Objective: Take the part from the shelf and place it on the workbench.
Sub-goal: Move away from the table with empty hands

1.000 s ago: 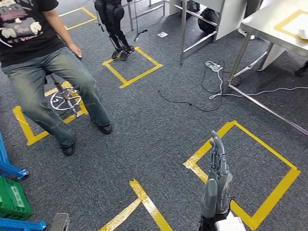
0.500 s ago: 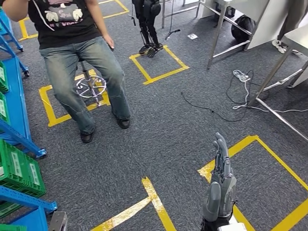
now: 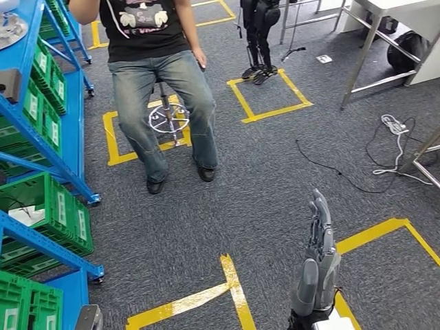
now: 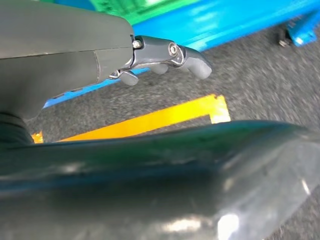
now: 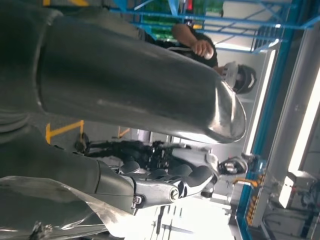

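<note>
The blue shelf (image 3: 77,130) stands along the left of the head view, with green bins (image 3: 57,213) on its levels. A pale round object (image 3: 10,27) and a dark grey block (image 3: 9,84) sit on its upper levels; I cannot tell which is the part. My right hand (image 3: 316,261) is raised low in the middle right, fingers straight and apart, holding nothing. It appears the same in the right wrist view (image 5: 162,185). My left hand (image 4: 166,52) hangs near the shelf's blue base (image 4: 226,25), fingers slightly bent and empty.
A person (image 3: 155,89) sits on a stool (image 3: 168,117) close to the shelf. Another robot's legs (image 3: 259,41) stand in a yellow floor square beyond. Metal table legs (image 3: 363,62) and a loose cable (image 3: 389,127) lie at the right. Yellow tape (image 3: 234,289) marks the carpet.
The camera has turned left: the person and floor marks slid right and the blue shelf with green bins came into view. My right hand keeps the same raised pose.
</note>
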`<act>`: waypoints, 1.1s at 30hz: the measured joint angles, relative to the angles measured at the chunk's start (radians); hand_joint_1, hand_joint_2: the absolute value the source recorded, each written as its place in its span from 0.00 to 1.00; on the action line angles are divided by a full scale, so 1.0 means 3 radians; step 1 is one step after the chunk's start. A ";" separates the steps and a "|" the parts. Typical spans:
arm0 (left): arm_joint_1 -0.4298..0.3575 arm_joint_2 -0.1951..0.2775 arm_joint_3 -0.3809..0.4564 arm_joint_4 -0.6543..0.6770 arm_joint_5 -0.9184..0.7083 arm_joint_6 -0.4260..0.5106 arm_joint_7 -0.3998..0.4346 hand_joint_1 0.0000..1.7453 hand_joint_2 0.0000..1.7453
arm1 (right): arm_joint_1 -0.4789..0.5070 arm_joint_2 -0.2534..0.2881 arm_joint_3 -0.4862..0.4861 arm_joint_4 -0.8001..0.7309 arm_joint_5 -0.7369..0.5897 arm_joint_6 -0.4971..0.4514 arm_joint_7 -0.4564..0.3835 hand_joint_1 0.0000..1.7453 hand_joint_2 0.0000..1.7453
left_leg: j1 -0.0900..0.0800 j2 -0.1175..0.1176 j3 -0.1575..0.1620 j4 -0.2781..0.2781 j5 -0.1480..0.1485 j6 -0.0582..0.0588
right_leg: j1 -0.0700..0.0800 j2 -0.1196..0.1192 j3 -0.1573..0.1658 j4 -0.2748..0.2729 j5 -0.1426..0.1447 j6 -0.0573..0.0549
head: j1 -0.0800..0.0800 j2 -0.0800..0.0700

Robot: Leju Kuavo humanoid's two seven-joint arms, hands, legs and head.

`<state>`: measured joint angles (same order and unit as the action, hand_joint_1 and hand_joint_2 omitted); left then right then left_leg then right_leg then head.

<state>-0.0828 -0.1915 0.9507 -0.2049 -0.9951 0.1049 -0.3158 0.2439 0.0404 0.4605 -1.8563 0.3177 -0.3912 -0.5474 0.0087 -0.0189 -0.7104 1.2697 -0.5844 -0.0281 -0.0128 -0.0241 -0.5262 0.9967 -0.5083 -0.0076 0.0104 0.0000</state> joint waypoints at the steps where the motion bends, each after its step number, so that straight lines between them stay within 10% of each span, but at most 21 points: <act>1: 0.0003 0.0001 0.0001 0.0000 -0.0002 0.0000 0.0002 0.00 0.00 | -0.0001 0.0000 0.0000 0.0000 0.0000 0.0003 0.0003 0.00 0.00 | 0.0007 0.0013 -0.0037 0.0081 -0.0003 -0.0007 | 0.0001 -0.0047 0.0003 0.0000 -0.0005 0.0000 | -0.0001 0.0000; 5: 0.0007 0.0005 0.0004 0.0000 -0.0003 0.0000 0.0003 0.00 0.00 | -0.0006 0.0000 0.0000 -0.0002 0.0000 0.0009 0.0009 0.00 0.00 | 0.0001 0.0176 0.0329 -0.0613 0.0354 0.0009 | 0.0011 -0.0205 0.0042 0.0003 -0.0042 0.0036 | -0.0003 0.0000; 7: 0.0003 0.0003 0.0005 0.0000 -0.0003 0.0000 0.0004 0.00 0.00 | -0.0012 0.0000 -0.0001 -0.0003 0.0000 0.0010 0.0009 0.00 0.00 | -0.0024 0.0265 0.0441 -0.0840 0.0402 0.0045 | 0.0029 -0.0262 0.0054 0.0005 -0.0064 0.0068 | 0.0003 0.0000; 10: 0.0015 0.0004 0.0005 0.0000 -0.0003 0.0000 0.0004 0.00 0.00 | -0.0031 0.0000 0.0003 -0.0004 0.0001 0.0013 0.0009 0.00 0.00 | -0.0036 0.0189 0.0434 -0.0869 0.0403 0.0103 | 0.0025 -0.0301 0.0082 -0.0004 -0.0087 0.0123 | 0.0010 0.0000; 14: 0.0005 0.0006 0.0007 0.0000 -0.0005 0.0000 0.0008 0.00 0.00 | -0.0040 0.0000 0.0002 -0.0009 0.0003 0.0016 0.0009 0.00 0.00 | -0.0019 0.0055 0.0445 -0.0898 0.0427 0.0170 | 0.0005 0.0019 -0.0166 0.0506 -0.0378 0.0154 | 0.0030 0.0000; 17: 0.0004 0.0006 0.0008 0.0000 -0.0008 -0.0001 0.0009 0.00 0.00 | -0.0030 0.0000 0.0000 -0.0007 0.0002 0.0016 0.0010 0.00 0.00 | -0.0035 -0.0071 0.0441 -0.0895 0.0427 0.0183 | 0.0009 0.0078 -0.0462 0.0986 -0.0473 0.0142 | 0.0034 0.0000; 21: 0.0002 0.0004 0.0010 0.0000 -0.0010 -0.0002 0.0009 0.00 0.00 | -0.0031 0.0000 -0.0003 -0.0006 0.0002 0.0015 0.0009 0.00 0.00 | -0.0040 -0.0248 0.0449 -0.0881 0.0421 0.0166 | -0.0002 0.0271 -0.0176 0.0244 -0.0028 0.0099 | 0.0032 0.0000; 23: 0.0003 0.0003 0.0011 0.0000 -0.0010 -0.0004 0.0009 0.00 0.00 | -0.0028 0.0000 -0.0003 -0.0007 0.0002 0.0011 0.0010 0.00 0.00 | -0.0032 -0.0317 0.0423 -0.0870 0.0427 0.0128 | -0.0004 0.0366 -0.0084 0.0060 0.0004 0.0087 | 0.0032 0.0000; 25: 0.0013 0.0005 0.0011 0.0000 -0.0010 -0.0005 0.0009 0.00 0.00 | -0.0029 0.0000 -0.0002 -0.0008 0.0003 0.0009 0.0010 0.00 0.00 | -0.0018 -0.0365 0.0396 -0.0863 0.0433 0.0085 | 0.0001 0.0307 -0.0060 0.0040 0.0011 0.0067 | 0.0032 0.0000; 27: 0.0016 0.0008 0.0011 0.0000 -0.0009 -0.0005 0.0009 0.00 0.00 | -0.0029 0.0000 0.0000 -0.0010 0.0005 0.0009 0.0009 0.00 0.00 | -0.0023 -0.0253 0.0341 -0.0745 0.0355 0.0054 | -0.0005 0.0219 -0.0040 0.0016 0.0019 0.0031 | 0.0024 0.0000; 31: 0.0004 0.0005 0.0011 0.0000 -0.0010 -0.0005 0.0009 0.00 0.00 | -0.0016 0.0000 -0.0002 -0.0011 0.0005 0.0010 0.0010 0.00 0.00 | -0.0010 0.0003 -0.0022 0.0024 0.0002 0.0001 | 0.0011 0.0004 -0.0019 0.0005 0.0001 -0.0007 | 0.0014 0.0000; 33: 0.0013 0.0007 0.0012 0.0000 -0.0010 -0.0005 0.0009 0.00 0.00 | -0.0015 0.0000 -0.0002 -0.0010 0.0005 0.0010 0.0010 0.00 0.00 | -0.0001 0.0024 -0.0006 0.0011 0.0080 -0.0008 | 0.0013 -0.0087 -0.0006 0.0005 -0.0015 -0.0002 | 0.0012 0.0000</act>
<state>-0.0788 -0.1895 0.9545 -0.2049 -0.9979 0.1034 -0.3132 0.2392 0.0404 0.4601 -1.8594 0.3193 -0.3883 -0.5446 0.0085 -0.0116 -0.7123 1.2730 -0.5605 -0.0306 -0.0090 -0.0502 -0.5279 0.9982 -0.5127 -0.0083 0.0141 0.0000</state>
